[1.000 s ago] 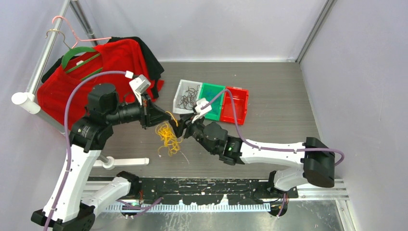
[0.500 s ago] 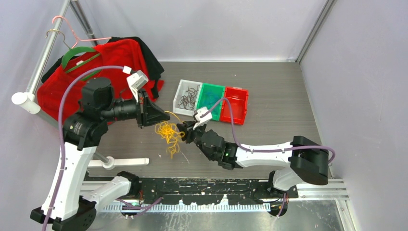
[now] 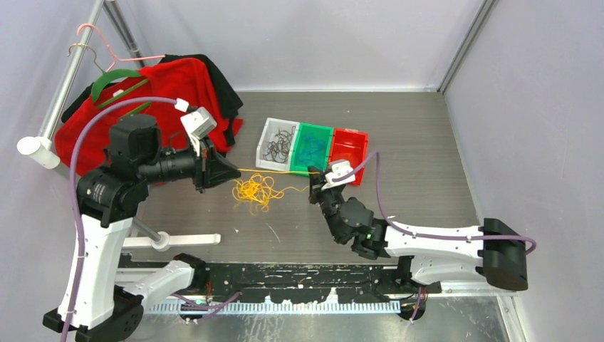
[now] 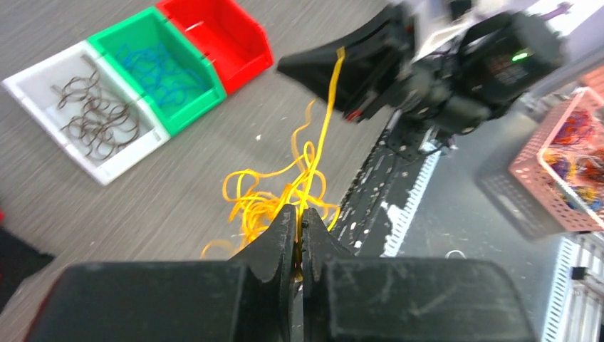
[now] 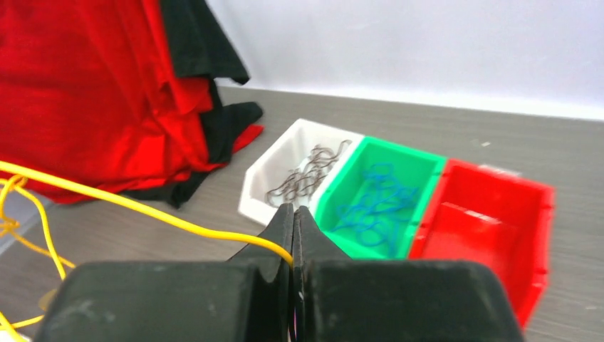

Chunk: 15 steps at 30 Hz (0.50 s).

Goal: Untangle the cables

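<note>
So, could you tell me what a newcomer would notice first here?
A yellow cable stretched between the shut left tool and right tool, its tangle hanging above mid-table. Behind it sit a white bin, a green bin and a red bin; a red garment fills the far-left corner.

The grey bench (image 3: 427, 135) looks matt, wood-grained; the red rectangular bin (image 3: 352, 142) is glossy plastic; the thin yellow-orange cable (image 3: 256, 191) looks smooth.

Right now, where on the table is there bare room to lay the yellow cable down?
Bare table lies right of the red bin and behind it, up to the back wall. Crowded: between the left gripper and right gripper, where the yellow cable tangle hangs.
</note>
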### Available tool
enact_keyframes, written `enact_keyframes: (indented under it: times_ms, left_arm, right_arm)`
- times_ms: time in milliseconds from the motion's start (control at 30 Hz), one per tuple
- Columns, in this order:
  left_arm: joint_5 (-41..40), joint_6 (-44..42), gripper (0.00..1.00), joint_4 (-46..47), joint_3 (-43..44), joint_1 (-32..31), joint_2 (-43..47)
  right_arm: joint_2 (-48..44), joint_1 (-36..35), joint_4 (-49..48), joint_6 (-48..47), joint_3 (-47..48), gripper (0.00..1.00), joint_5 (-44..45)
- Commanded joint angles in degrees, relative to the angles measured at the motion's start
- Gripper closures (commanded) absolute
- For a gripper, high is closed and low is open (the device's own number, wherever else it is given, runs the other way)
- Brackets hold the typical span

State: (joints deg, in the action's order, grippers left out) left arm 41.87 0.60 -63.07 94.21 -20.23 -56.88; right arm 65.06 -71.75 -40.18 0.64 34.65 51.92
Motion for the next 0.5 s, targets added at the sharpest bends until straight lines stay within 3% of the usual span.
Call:
enact_keyframes:
  times_ms: [0,100,233,333,467]
  left_arm:
    - [-9.20,-10.54,1.00,-4.15,-1.49,0.19,1.04]
    - [-19.04,-18.52,1.00,-4.00,-5.19,0.12,2.78]
    - [-27.80,-28.71,1.00,0.90,-13.86,0.18,7.54]
    - [-30.47,-32.61,1.00,3.80,-18.47,0.16,9.64]
    - [-30.52,-34.24,1.00,6.49,-21.22,0.19,10.56]
  right_arm:
    - [-4.72,0.64,0.04,-15.91,1.53,0.99,8.57]
    - [-7.34,2.38,-1.69,-25.05,1.26,0.99,11.40]
    - [-11.95,6.96,4.71,-27.06,3.72,0.94,9.56]
    - [-14.06,9.04,8.78,-26.89,5.68,0.93,6.56]
    - [-14.01,9.21,17.75,-23.64,8.45,0.93,-3.75]
